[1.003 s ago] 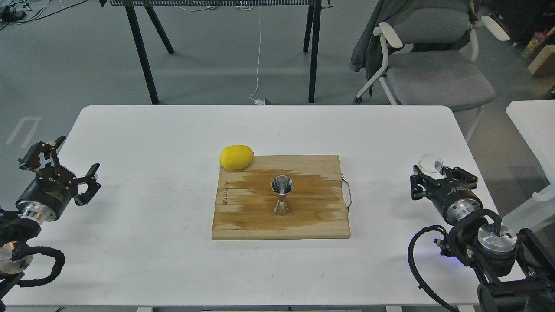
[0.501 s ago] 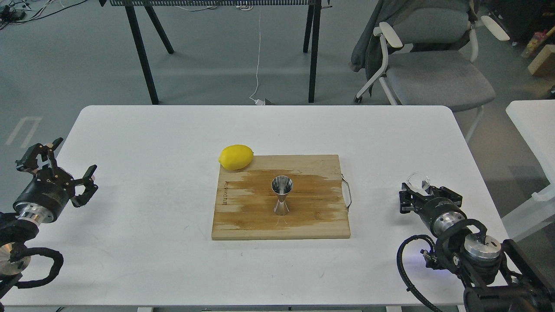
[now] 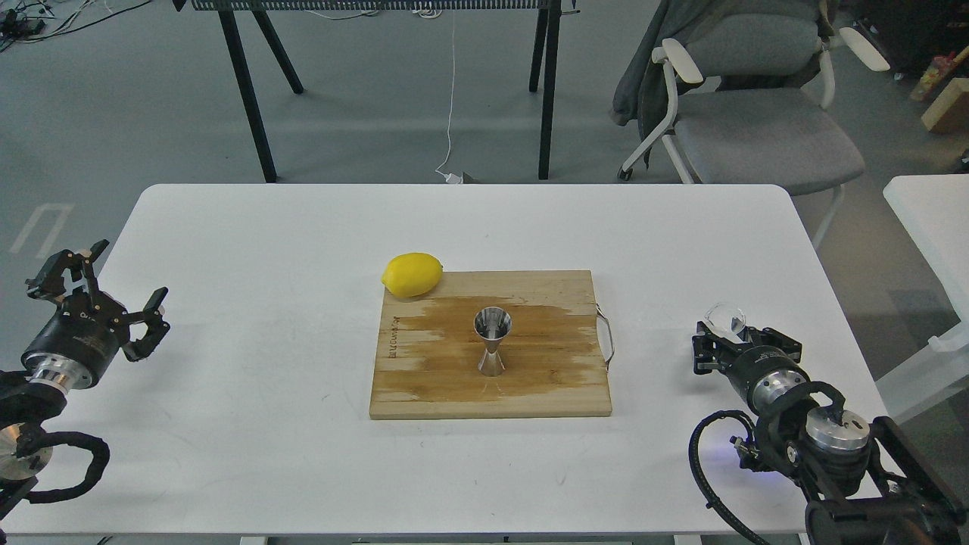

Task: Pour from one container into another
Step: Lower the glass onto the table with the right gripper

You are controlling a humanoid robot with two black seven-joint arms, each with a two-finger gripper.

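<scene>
The small clear glass cup (image 3: 725,318) sits between the fingers of my right gripper (image 3: 736,339) over the table's right side; that gripper is shut on it. The cup's lower part is hidden by the fingers. The shiny steel hourglass jigger (image 3: 492,341) stands upright in the middle of the wooden cutting board (image 3: 560,382), well to the left of the cup. My left gripper (image 3: 106,291) hovers at the table's left edge, open, with nothing between its fingers.
A yellow lemon (image 3: 412,274) rests against the board's far left corner. The board has a wire handle (image 3: 607,337) on its right side. The white table (image 3: 265,227) carries all this. A grey chair (image 3: 757,121) and a second white table (image 3: 931,219) stand at the right.
My right gripper with the glass cup has moved down and slightly left, toward me. The left gripper has stayed almost still. Jigger, board and lemon are unmoved.
</scene>
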